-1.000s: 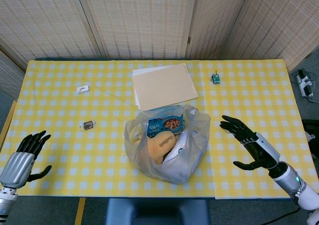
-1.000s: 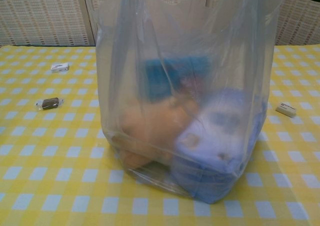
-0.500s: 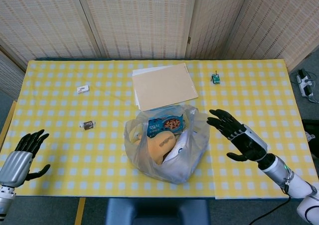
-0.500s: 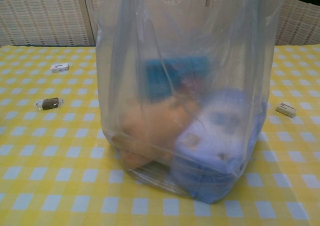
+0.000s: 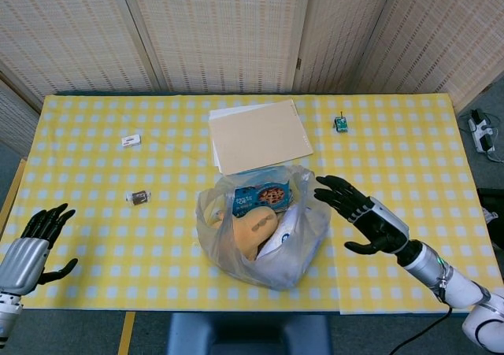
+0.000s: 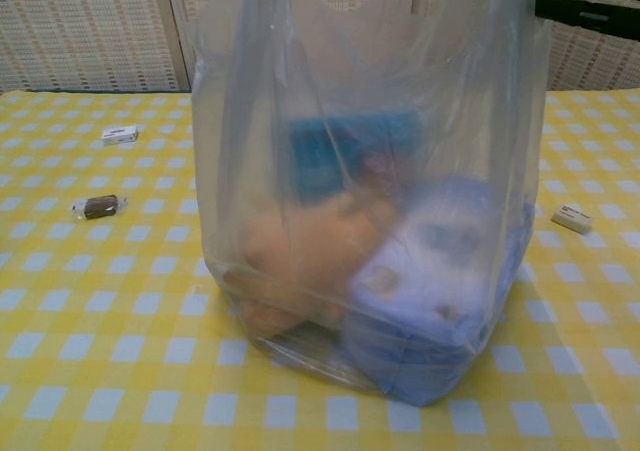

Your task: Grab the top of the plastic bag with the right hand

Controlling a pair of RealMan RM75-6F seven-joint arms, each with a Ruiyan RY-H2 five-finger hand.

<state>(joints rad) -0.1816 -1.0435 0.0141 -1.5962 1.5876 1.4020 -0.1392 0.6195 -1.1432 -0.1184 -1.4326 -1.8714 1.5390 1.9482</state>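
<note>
Plastic bag (image 5: 264, 229) w/ folder (image 5: 260, 136) behind, right hand (image 5: 364, 215) beside.

Plastic bag (image 5: 264, 233) near table's (image 5: 409, 142) front edge; folder (image 5: 260, 135) behind it; right hand (image 5: 364, 216) just right; left hand (image 5: 33, 243) at front-left corner.

Plastic bag (image 5: 264, 233) — thin, glossy, translucent film — on checked tablecloth (image 5: 94, 174).

No readable text from my end.
I can see print on the blue cookie packet (image 5: 261, 197) inside the plastic bag (image 5: 264, 253), and on the small white box (image 6: 119, 134), but every bit of it is too small or blurred for me to make out.
</note>
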